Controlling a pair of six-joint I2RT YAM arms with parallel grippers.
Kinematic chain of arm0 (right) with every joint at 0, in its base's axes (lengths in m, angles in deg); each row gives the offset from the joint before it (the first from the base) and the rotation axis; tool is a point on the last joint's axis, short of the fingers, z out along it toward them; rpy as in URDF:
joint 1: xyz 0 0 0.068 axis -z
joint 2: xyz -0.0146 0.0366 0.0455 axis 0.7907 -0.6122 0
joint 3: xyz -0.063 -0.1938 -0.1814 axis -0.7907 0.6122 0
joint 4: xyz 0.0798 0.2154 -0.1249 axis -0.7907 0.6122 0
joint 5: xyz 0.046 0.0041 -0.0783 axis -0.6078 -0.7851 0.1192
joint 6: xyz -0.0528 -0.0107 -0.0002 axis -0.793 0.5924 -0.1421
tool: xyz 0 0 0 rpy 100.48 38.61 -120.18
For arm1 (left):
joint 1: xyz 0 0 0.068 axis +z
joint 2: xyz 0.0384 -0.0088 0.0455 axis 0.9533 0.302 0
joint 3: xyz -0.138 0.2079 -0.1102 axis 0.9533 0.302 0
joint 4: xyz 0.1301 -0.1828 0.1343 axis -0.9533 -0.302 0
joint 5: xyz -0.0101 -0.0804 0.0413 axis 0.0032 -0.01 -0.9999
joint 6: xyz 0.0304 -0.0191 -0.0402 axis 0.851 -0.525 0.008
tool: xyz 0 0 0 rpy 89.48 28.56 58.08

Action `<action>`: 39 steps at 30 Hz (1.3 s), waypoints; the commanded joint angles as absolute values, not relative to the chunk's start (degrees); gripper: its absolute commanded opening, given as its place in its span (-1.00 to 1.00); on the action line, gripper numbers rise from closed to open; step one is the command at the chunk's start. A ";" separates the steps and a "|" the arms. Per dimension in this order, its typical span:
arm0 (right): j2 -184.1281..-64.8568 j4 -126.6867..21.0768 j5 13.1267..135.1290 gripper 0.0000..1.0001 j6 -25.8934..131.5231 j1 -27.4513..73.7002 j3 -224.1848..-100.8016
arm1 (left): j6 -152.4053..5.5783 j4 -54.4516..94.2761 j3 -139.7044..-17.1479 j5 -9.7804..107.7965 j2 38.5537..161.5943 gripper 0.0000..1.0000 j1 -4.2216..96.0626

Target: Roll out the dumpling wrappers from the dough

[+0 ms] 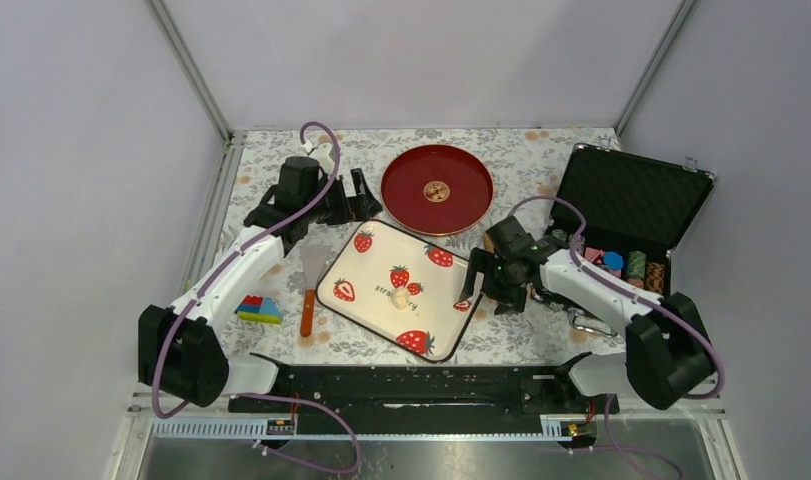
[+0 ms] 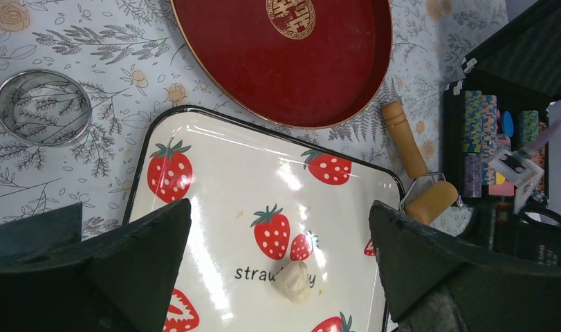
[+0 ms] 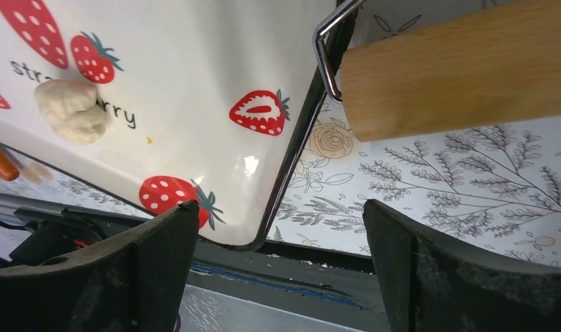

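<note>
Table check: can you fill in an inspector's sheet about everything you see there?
Surface: floral cloth, with a strawberry tray in the middle.
Job's things: dough is a lump on the tray, not flattened; wooden roller beside the tray's right edge; ring cutter on the cloth; wrappers, nothing seen.
Clutter: red plate, scraper, coloured blocks, open case with chips.
Grippers: left gripper open, empty; right gripper open, empty, near the roller.
Cables: purple cable along each arm, off the tray.
Surroundings: grey walls, metal frame.
</note>
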State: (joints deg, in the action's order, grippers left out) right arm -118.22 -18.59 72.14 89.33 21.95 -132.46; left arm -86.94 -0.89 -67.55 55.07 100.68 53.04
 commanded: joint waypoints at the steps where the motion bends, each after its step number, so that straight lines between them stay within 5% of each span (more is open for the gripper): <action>1: -123.53 -18.34 74.11 0.89 90.89 19.20 -136.39 | -86.85 4.32 -66.54 54.94 97.21 0.98 52.95; 25: -138.74 -27.64 69.33 0.90 96.01 10.09 -144.11 | -87.75 5.14 -66.54 57.12 97.35 0.98 55.10; 39: -133.10 -23.78 75.00 0.92 94.86 10.00 -142.71 | -87.03 2.40 -67.79 56.66 100.08 0.98 55.37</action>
